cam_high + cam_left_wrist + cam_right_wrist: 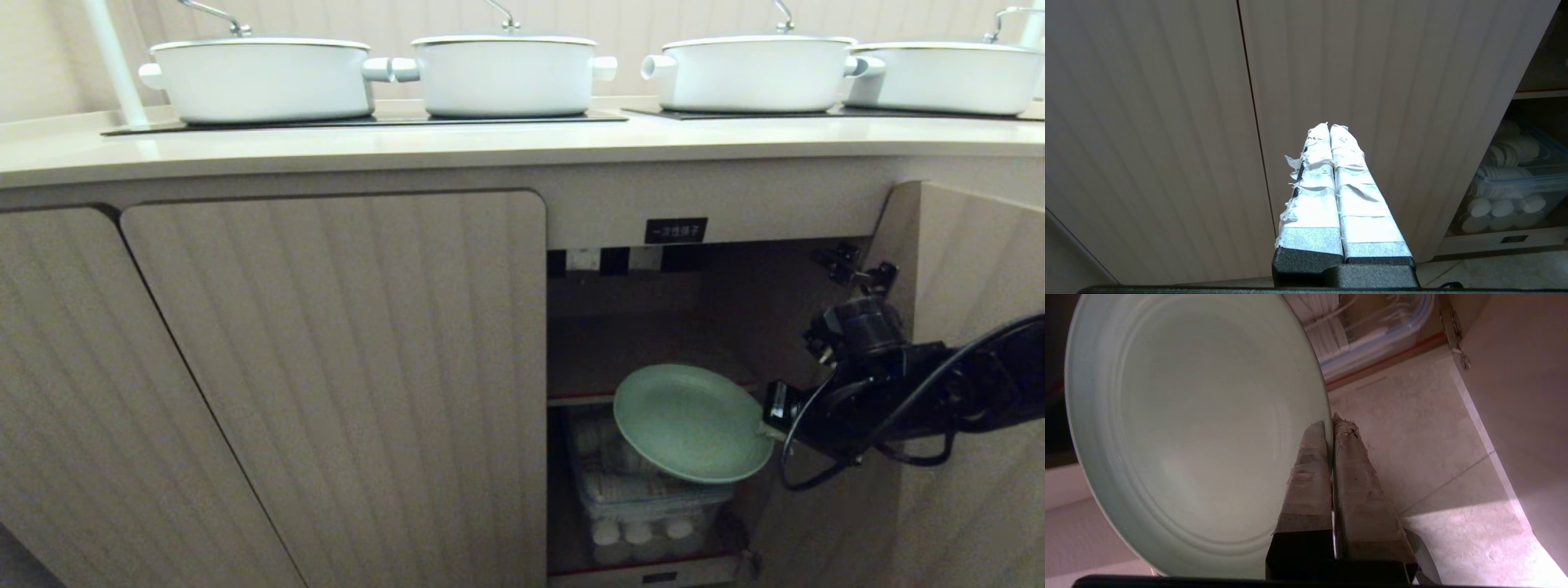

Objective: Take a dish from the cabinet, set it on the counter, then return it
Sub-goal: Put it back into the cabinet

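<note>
From the head view, the right pincer (771, 420) reaches in from the right and pinches the right-hand rim of the mint-green plate (690, 420). The plate hangs tilted in the open mouth of the cabinet (653, 351), in front of the wooden shelf (580, 398) and above a clear plastic storage box (645, 506) holding white round items on the cabinet's lower level. The right door (971, 327) stands swung open just behind the black arm, and the ribbed left door (343, 376) is closed. A small black label (676, 230) with white characters sits just above the opening. Up on the cream worktop (490, 143), four white lidded pots (506, 73) stand in a row on black glass panels (367, 121).

From the left wrist view, the left pincer (1329, 127) has its tape-wrapped fingers (1310, 196) pressed together with nothing between them. It points at the closed ribbed doors (1372, 102). At the edge the open compartment shows, with the storage box (1515, 179) of white discs.

From the right wrist view, the right pincer (1331, 420) is closed on the plate's (1196, 433) rim, one taped finger (1308, 473) lying over the plate's face and the other behind the edge. The plate fills most of the view, held clear of any surface. Beyond it lie the pale tiled floor (1412, 428), the blue-edged storage box (1372, 335), a red strip (1384, 361) along the cabinet base, and the open door (1527, 396).
</note>
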`<state>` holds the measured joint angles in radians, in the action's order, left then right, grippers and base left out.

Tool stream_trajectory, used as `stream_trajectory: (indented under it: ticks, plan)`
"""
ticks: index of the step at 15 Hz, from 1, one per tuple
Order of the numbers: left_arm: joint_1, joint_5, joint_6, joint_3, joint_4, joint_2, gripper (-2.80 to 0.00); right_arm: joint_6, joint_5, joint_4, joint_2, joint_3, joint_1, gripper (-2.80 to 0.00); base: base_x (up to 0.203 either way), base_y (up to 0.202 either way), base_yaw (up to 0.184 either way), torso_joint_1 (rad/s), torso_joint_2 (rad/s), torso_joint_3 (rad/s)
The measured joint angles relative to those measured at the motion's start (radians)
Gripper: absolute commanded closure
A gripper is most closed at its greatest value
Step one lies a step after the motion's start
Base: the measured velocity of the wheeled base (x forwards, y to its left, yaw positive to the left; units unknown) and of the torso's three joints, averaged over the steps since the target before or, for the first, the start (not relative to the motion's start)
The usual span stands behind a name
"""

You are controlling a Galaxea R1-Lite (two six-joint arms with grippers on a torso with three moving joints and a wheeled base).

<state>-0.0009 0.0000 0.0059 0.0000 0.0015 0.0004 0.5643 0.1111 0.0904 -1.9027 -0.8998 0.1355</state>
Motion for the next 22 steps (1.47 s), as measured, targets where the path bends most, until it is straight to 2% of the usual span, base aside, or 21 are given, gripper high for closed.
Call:
stream_trajectory:
  ticks: [15,22]
  plan:
    - [0.0,0.0,0.0,0.0,0.0,0.0,0.0,0.001,-0.001,-0.013,-0.144,-0.205,0.007,0.0,0.0,0.0,0.0,0.0,0.0,0.0]
    - [0.0,0.0,0.0,0.0,0.0,0.0,0.0,0.001,-0.002,-0.085,-0.213,-0.336,0.006,0.0,0.0,0.0,0.0,0.0,0.0,0.0]
